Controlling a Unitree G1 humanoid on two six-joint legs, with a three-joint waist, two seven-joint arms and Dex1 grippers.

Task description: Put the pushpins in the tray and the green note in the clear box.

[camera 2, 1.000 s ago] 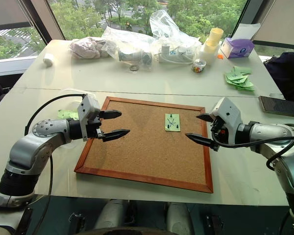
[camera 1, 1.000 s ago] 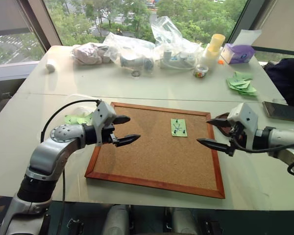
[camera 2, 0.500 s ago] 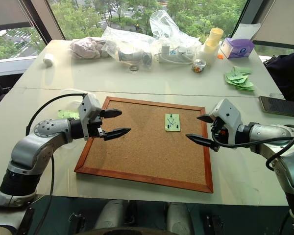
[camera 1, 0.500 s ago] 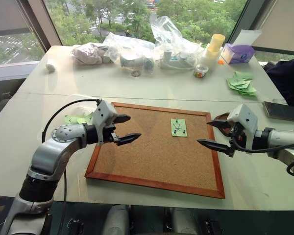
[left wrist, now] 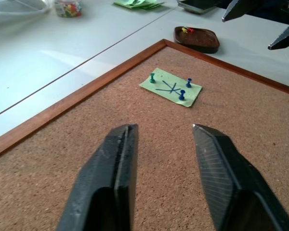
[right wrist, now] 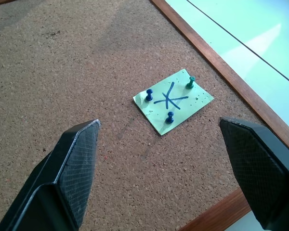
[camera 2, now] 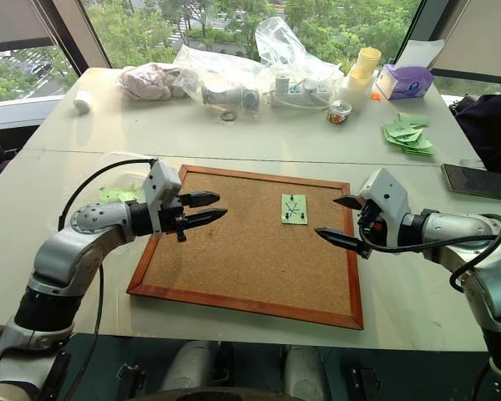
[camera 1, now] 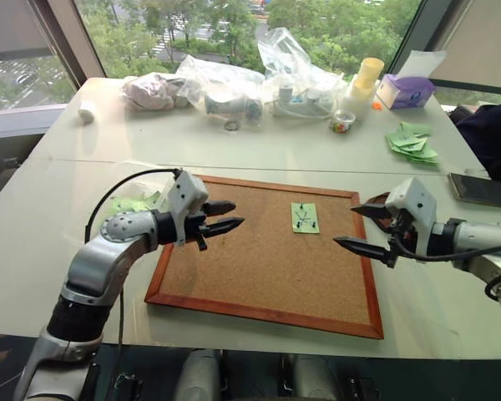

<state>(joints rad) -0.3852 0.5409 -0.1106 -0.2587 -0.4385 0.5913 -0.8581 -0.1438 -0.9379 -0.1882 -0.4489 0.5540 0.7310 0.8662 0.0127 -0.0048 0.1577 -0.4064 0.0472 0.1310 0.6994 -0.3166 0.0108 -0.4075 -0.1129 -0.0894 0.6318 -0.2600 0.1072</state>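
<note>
The green note (right wrist: pixel 180 107), marked with a star scribble, lies on the cork board (camera 1: pixel 267 267) and is held down by three pushpins (right wrist: pixel 170 117), two blue and one green. My left gripper (camera 1: pixel 236 214) hovers over the board's left part and points at the note. Its fingers stand a narrow gap apart with nothing between them. Just right of the note hangs my right gripper (camera 1: pixel 347 225), wide open and empty. The reddish-brown tray (left wrist: pixel 202 47) sits past the board's right edge with a few coloured pins in it. The clear box (camera 1: pixel 132 200) is faint behind my left arm.
A black phone (camera 1: pixel 483 190) lies at the right edge. Further back are a heap of green slips (camera 1: pixel 412 142), a round cup of coloured pins (camera 1: pixel 342 122), clear plastic bags (camera 1: pixel 234 88), yellow cups (camera 1: pixel 366 79) and a purple box (camera 1: pixel 405 90).
My left gripper's fingers have come together from wide apart to a narrow gap. The right gripper and the note have stayed put.
</note>
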